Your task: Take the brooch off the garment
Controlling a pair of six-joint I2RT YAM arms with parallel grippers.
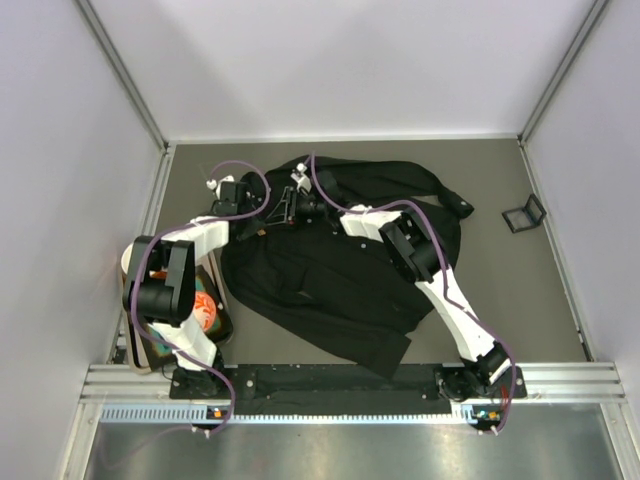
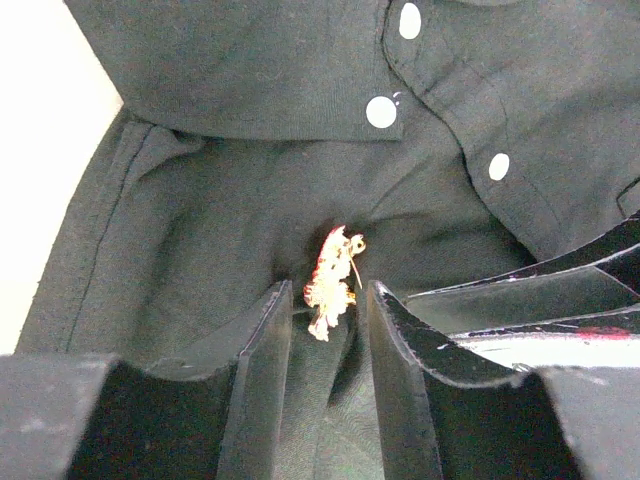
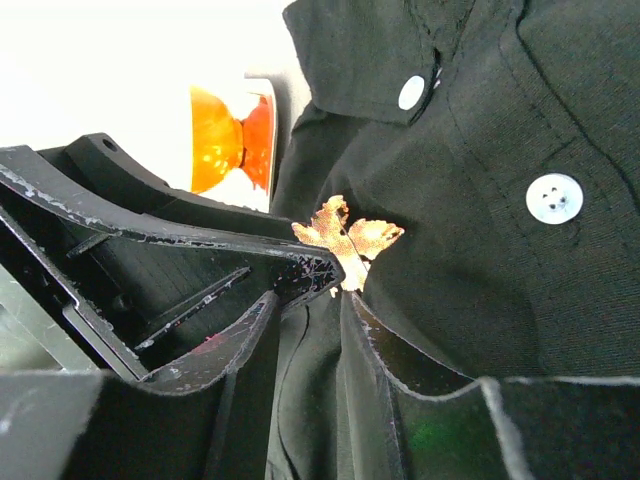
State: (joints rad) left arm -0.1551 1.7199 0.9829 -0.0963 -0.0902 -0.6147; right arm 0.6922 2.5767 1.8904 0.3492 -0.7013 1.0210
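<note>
No legible text, apparently.

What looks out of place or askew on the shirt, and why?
The small leaf brooch on the black shirt, near the pale buttons. It stands tilted on puckered cloth instead of lying flat against it.

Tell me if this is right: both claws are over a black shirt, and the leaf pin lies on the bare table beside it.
No. The left claw and right claw are over the black shirt, but the pin is on the shirt itself, not beside it; the left wrist view shows it.
</note>
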